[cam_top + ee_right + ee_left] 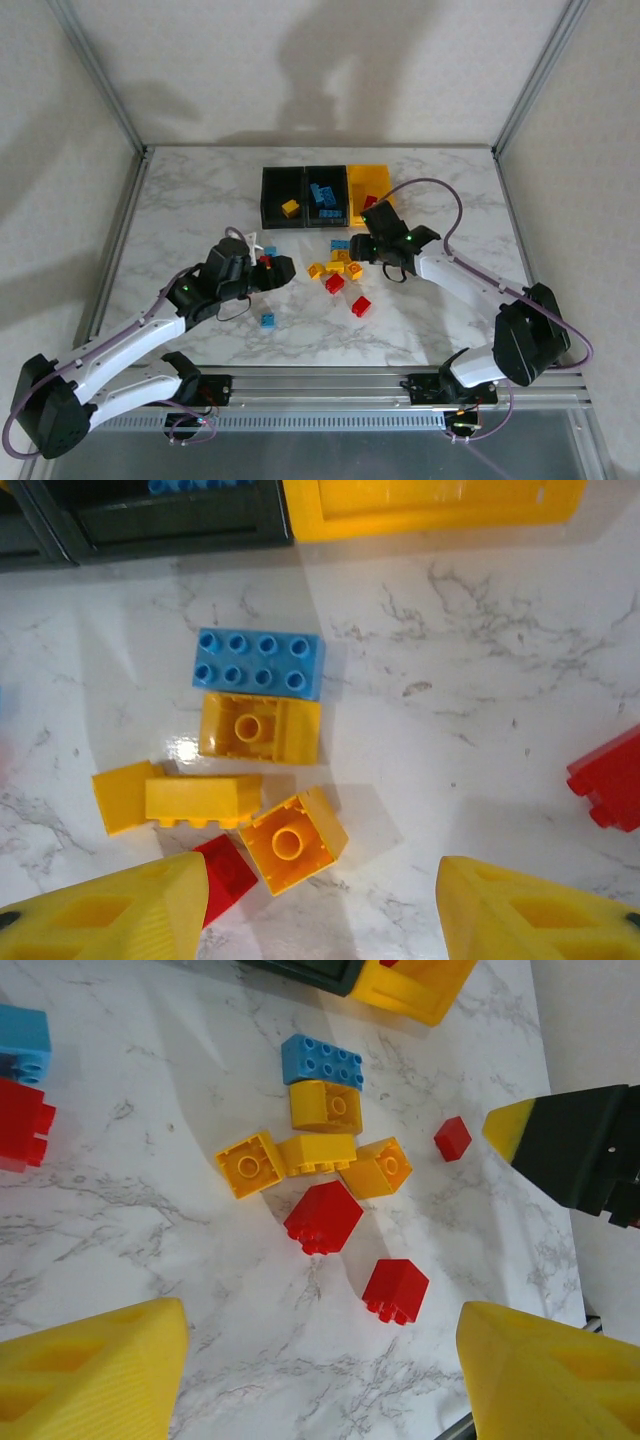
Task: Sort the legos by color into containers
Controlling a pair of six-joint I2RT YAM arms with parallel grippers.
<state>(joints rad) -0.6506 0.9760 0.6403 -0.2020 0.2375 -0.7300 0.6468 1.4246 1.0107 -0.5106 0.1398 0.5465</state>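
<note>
Though partly binned, mostly loose at mid-worktop [190, 210]: legos [338, 268] in a tight yellow, blue and red cluster just in front of the containers [305, 180]. Left black bin [282, 221] with one yellow brick [290, 208], middle black bin [326, 222] with blue ones, yellow bin [372, 172] with red. Poised over the cluster's right side, right tool [320, 910], jaws apart, empty. At the cluster's left, left tool [320, 1370], parted too, gripping nothing.

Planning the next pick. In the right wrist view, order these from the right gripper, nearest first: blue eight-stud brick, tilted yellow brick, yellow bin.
1. tilted yellow brick, just above the right gripper.
2. blue eight-stud brick, mid-left.
3. yellow bin, top edge.
</note>
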